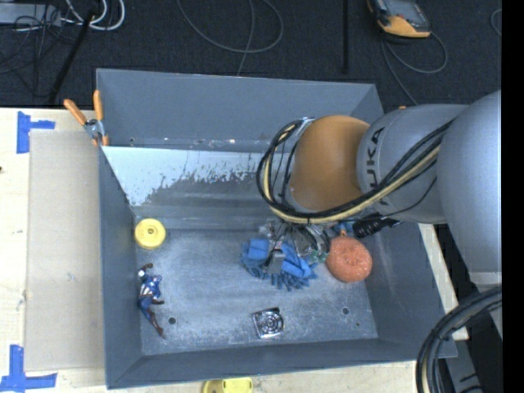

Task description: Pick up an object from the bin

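One blue spiky thing (270, 262) sits a little right of the middle of the bin (205, 121) floor. It is a tuft of short flat fronds fanning out in all directions, like a rubbery or bristly toy. The pincer (288, 248) is down right on its upper right part, dark metal among the blue. Whether it is spread, pressed together or already pinching a frond I cannot tell, since the arm's orange cover (327, 166) and looped cables (274, 178) hang over it.

I judge the tuft to be light and soft. The fronds would bend and slip out singly, so a hold on one tip is likely to give way. The thick middle, where the fronds meet, looks the surest place to take it, squeezed well in so that several fronds are caught at once. It should not break if dropped.

Just beside it to the right, perhaps touching the outer fronds, lies a rough orange ball (350, 260). It could be nudged or caught along with the tuft. Near the front wall lies a small silvery piece (268, 322). Well apart, on the left, are a yellow disc (150, 233) and below it a small blue and red figure (150, 293).
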Action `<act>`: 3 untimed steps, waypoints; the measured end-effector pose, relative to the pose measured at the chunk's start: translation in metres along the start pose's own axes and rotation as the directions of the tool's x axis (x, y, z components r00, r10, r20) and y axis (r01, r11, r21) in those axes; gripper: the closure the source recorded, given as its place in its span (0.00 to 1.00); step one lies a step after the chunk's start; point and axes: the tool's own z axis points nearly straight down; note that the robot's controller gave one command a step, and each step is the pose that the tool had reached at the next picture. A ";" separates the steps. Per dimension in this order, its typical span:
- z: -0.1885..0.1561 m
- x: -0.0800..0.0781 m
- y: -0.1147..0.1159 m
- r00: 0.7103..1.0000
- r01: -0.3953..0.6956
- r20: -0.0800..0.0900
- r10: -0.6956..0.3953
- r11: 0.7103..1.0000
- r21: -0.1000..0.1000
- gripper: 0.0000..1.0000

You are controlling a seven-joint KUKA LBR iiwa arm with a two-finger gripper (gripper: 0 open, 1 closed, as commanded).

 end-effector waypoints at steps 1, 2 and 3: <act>0.000 0.000 0.000 1.000 -0.002 0.000 0.002 1.000 0.000 1.00; 0.000 0.000 0.000 1.000 -0.003 0.000 0.003 1.000 0.000 1.00; 0.000 0.000 0.000 1.000 -0.005 0.000 0.005 1.000 0.000 1.00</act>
